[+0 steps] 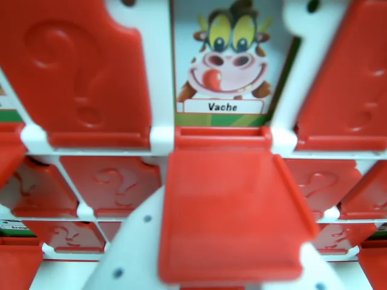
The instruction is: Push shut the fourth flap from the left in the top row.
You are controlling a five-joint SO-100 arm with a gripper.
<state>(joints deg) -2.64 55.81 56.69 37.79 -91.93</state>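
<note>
- I see almost nothing but the game board (162, 72) up close; its white frame runs between the red flaps, and only a little of the white table shows below it.
- At 12 o'clock one window is open and shows a cow card (227, 54) with a funny face, a red tongue and the word "Vache" under it.
- The open flap (233, 211) for that window hangs down flat from a red hinge bar just under the card, and it fills the middle and the 6 o'clock part of my view.
- At 10 o'clock a closed red flap (78, 66) stands up with a raised question mark on it.
- At 2 o'clock another red flap (347, 78) with a question mark is closed too, and it looks tilted from here.
- More question mark flaps (112, 184) sit in the row below, at 8 o'clock and 4 o'clock, some partly hidden by the open flap.
- At 7 o'clock a white piece with small dark dots (130, 254) pokes in from the bottom edge; it may be part of my tool, but it is blurry.
- I cannot tell if the tool is open or closed, or if it touches anything.
- The open flap lies just beside that white piece, at about its 2 o'clock, and partly covers it.
</note>
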